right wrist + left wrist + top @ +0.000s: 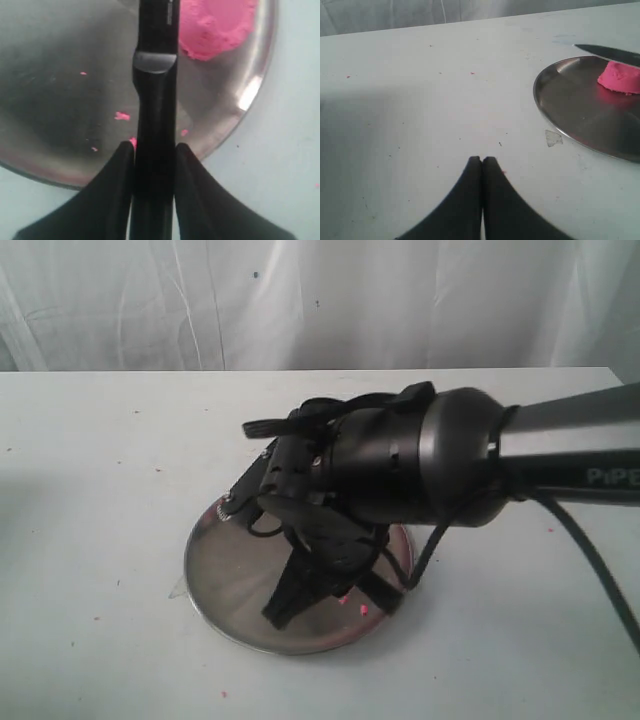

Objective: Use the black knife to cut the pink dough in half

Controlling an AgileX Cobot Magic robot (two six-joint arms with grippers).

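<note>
Your right claw [155, 147] was partly closed on the knife [155, 95], both fingers pressed against the handle, with the blade reaching out over the plate [225, 580]. In the exterior view the plate sat in the lower middle of the frame, and your right arm came in from the right edge and covered most of it, so the dough was hidden there.

The wrist views showed the dough [215, 25] lying on the plate near its rim, just beside the blade. I could not tell whether the blade was touching it. Only one lump showed, and both wrist frames cropped it, so a second piece could have lain out of sight. A few crumbs [121, 116] were scattered on the bare metal.

Your left claw [481, 161] was shut and empty, its fingers together over the table [100, 490], well apart from the plate.

By my reading, the knife was in hand and lined up. No clean cut was visible, so halving the dough probably remained to be done.
</note>
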